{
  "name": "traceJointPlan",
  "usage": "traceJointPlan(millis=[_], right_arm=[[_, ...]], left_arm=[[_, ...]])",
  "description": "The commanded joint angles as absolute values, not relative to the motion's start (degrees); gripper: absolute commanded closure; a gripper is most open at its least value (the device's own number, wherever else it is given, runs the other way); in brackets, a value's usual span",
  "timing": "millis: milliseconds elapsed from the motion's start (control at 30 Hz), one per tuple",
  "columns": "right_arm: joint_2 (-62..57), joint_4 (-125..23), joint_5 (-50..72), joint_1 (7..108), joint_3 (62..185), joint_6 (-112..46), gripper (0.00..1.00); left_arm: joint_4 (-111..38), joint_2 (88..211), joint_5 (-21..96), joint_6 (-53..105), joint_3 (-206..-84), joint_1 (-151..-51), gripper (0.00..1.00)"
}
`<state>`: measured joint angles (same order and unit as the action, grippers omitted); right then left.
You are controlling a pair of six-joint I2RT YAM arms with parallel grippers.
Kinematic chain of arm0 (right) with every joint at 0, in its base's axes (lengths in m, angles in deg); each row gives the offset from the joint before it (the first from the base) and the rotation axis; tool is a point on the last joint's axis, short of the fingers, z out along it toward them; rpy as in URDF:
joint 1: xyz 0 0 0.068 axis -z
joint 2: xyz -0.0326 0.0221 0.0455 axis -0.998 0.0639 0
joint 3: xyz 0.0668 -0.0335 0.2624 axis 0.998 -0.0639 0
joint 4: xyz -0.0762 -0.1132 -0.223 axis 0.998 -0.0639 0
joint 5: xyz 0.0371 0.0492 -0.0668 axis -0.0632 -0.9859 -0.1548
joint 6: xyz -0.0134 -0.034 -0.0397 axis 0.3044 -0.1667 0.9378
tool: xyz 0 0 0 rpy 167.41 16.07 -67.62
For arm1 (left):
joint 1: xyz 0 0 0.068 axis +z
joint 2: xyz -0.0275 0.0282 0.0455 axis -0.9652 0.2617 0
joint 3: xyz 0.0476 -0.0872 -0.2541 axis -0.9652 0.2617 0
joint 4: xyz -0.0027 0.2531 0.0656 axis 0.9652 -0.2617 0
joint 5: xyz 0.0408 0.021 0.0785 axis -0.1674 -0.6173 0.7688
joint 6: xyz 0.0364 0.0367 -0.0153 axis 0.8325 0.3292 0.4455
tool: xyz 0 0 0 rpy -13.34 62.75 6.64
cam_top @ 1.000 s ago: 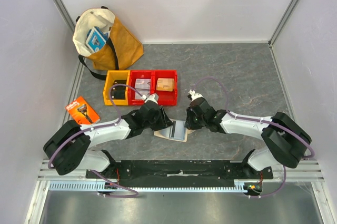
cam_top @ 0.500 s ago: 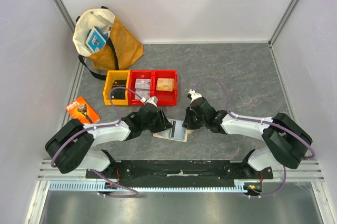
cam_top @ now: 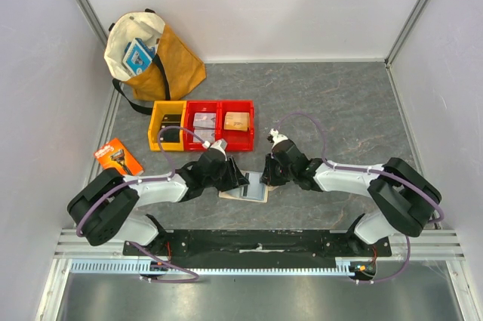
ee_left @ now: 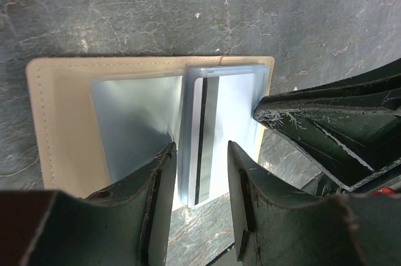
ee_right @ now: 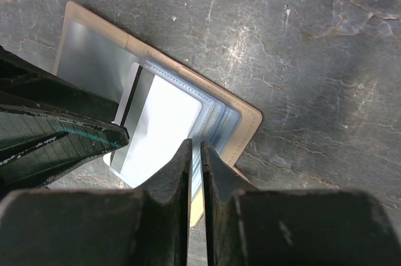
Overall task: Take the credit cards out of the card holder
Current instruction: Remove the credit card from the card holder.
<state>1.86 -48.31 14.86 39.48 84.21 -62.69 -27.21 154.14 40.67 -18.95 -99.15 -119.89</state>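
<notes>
scene: grey marbled desk (cam_top: pixel 339 109), two arms reach in from the near edge and meet at centre
card holder (ee_left: pixel 62 122): beige, lies open and flat on the desk near centre, between the two tools; clear blue-grey sleeves (ee_left: pixel 135 122) face up
credit card (ee_left: pixel 235 122): light grey with a dark stripe, sits in the sleeve stack on the holder's right half; its near end lies within the holder's near edge
other cards: can't tell, only this one is clear
left tool (ee_left: pixel 200 150): open, fingers (ee_left: pixel 156 203) apart, one each side of the striped end of the card; grips nothing; contact with the card or sleeves not clear
right tool (ee_right: pixel 195 146): fingers nearly together with only a thin slit, tips at the right edge of the sleeve stack; can't tell if a sleeve is pinched
tools: tips close together over the holder, left one from the left, right one from the right
bins: yellow bin (cam_top: pixel 156 126) and two red bins (cam_top: pixel 219 123) in a row, far-left of the holder, apart from it
tan block (cam_top: pixel 237 121): in the rightmost red bin
tote bag (cam_top: pixel 177 64): white and mustard, far-left corner, blue item in its mouth
orange razor package (cam_top: pixel 118 157): flat on the desk at left, near the yellow bin
</notes>
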Motion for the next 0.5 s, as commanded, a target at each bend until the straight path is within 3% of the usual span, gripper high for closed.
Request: traceJointPlan(millis=[0, 467], right_arm=[[4.4, -48.0, 14.4, 39.6, 84.1, -62.5, 0.85], [5.6, -48.4, 14.3, 39.6, 84.5, -61.8, 0.87]], left_arm=[[-24.7, 154.4, 39.0, -20.6, -98.3, -119.6, 0.56], [-19.3, 150.8, 39.0, -25.1, -93.2, -118.8, 0.7]])
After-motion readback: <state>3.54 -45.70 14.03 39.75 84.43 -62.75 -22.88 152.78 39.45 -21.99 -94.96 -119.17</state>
